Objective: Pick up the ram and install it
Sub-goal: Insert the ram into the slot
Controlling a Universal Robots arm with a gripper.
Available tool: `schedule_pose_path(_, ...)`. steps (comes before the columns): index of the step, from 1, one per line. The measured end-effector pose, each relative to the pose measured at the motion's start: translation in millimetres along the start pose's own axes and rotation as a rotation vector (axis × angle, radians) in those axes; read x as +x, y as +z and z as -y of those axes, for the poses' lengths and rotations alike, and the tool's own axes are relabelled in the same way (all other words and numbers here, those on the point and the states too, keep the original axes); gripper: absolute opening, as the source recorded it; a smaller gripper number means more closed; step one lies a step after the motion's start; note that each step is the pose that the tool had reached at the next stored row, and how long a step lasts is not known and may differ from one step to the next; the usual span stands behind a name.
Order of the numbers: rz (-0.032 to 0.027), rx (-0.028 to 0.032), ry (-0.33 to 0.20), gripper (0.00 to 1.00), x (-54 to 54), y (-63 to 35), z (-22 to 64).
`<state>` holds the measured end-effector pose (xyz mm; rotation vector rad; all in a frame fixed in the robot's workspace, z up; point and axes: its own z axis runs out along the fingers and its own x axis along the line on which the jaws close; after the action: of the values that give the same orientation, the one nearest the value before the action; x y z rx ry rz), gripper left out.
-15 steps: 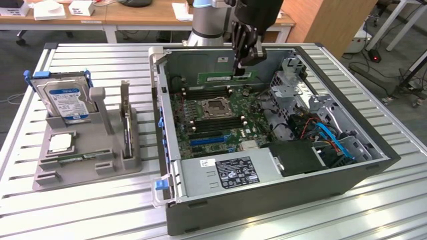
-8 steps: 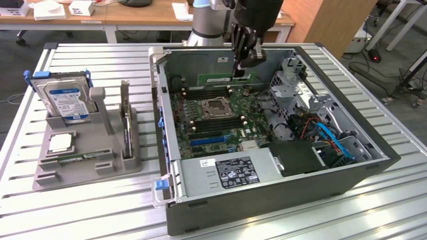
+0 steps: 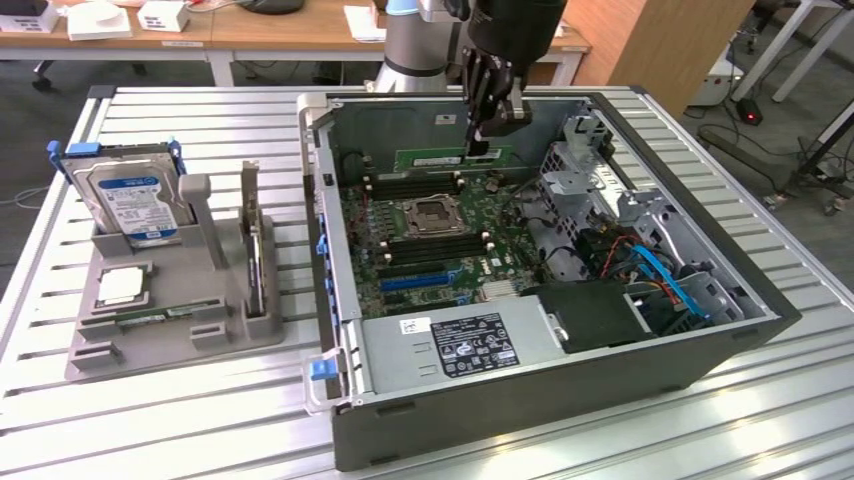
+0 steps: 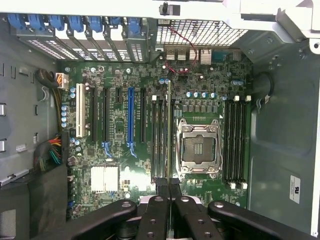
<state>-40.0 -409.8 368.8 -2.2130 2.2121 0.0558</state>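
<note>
Ram (image 3: 447, 157): one green stick, pinched at its top edge in my gripper (image 3: 478, 147), whose jaws stand narrow on it. The stick hangs level inside the open computer case (image 3: 534, 400), over the motherboard (image 3: 387, 225). I cannot tell if its lower edge touches the board.

Wrist view: ram (image 4: 168, 125) seen edge-on as a thin line running out from the gripper (image 4: 168, 184), lying along the bank of memory slots (image 4: 159, 135) beside the CPU socket (image 4: 197, 150). One socket, its metal frame shut. On its other flank, four dark memory slots (image 4: 235, 145), all unfilled. Count of the bank under the stick is unclear; the stick hides part of it. One white expansion slot (image 4: 80, 110), one blue (image 4: 131, 115).

Case sits toward the table (image 3: 160, 420) edge on the exterior view's right. One power supply (image 3: 454, 345) at its near end.

Grey holder (image 3: 174, 320) sits toward the table edge on the exterior view's left. It carries one blue-labelled hard drive (image 3: 134, 200) standing upright, one expansion card (image 3: 251, 250) on edge, and one processor chip (image 3: 120, 287) lying flat.
</note>
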Motion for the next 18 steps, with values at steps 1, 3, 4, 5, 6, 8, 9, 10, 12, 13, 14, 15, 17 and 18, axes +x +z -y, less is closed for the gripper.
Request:
schedule_pose_path(1,0.0,0.0,0.0,0.11,0.0,0.0,0.0)
schedule_pose_path(3,0.0,0.0,0.0,0.11,0.0,0.0,0.0)
schedule_pose_path(4,0.0,0.0,0.0,0.11,0.0,0.0,0.0)
schedule_pose_path(5,0.0001,0.0,0.0,0.11,0.0,0.0,0.0)
schedule_pose_path(6,0.0,0.0,0.0,0.11,0.0,0.0,0.0)
schedule_pose_path(8,0.0,0.0,0.0,0.11,0.0,0.0,0.0)
schedule_pose_path(9,0.0003,0.0001,0.0,0.11,0.0,0.5,0.0)
schedule_pose_path(10,0.0005,0.0003,0.0,0.11,0.1,1.9,0.0)
schedule_pose_path(12,0.0,0.0004,0.0,0.11,0.2,5.1,-0.1)
schedule_pose_path(13,0.0001,0.0005,0.0,0.11,0.2,6.8,0.0)
schedule_pose_path(14,0.0001,0.0005,0.0,0.11,0.3,8.3,0.0)
schedule_pose_path(15,0.0001,0.0005,0.0,0.11,0.3,9.9,0.0)
schedule_pose_path(17,0.0,0.0005,0.0,0.11,0.4,13.0,0.0)
schedule_pose_path(18,-0.0001,0.0004,0.0,0.11,0.5,14.5,0.1)
